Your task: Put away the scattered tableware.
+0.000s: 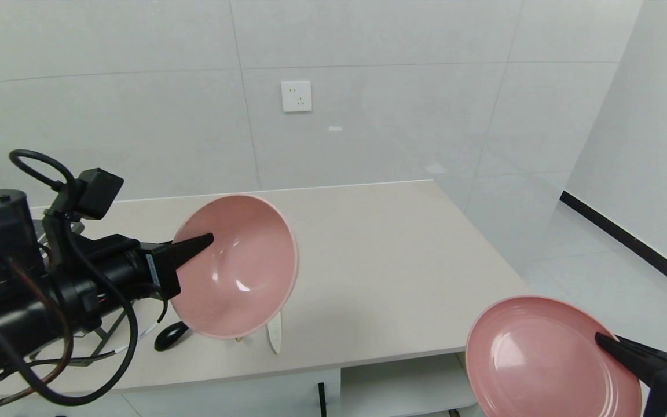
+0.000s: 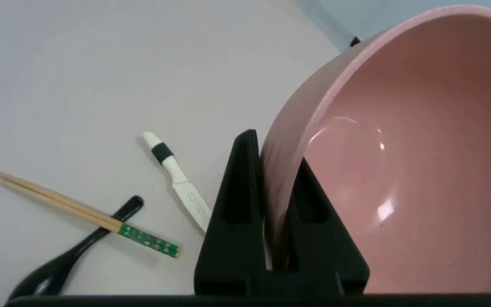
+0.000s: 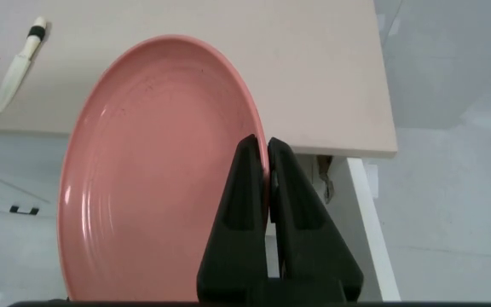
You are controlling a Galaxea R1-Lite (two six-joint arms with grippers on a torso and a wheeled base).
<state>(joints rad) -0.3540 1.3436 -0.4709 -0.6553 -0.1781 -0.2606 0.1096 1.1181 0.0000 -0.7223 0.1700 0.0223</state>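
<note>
left hand [image 2: 271,160] clamped, raised | right hand [image 3: 262,145] clamped, lower

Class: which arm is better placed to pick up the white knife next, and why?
Left, probably: the left gripper, shut on the pink bowl, hangs above the knife. The right gripper, holding the plate, sits past the table edge. Either must unload first.

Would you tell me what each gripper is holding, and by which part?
Left gripper: pink bowl, by its rim. Right gripper: pink plate, by its rim.

black spoon [image 1: 170,336] and knife [image 1: 274,333] half behind the bowl [image 1: 244,272] (plate [image 1: 536,359] in frame, lower right)
</note>
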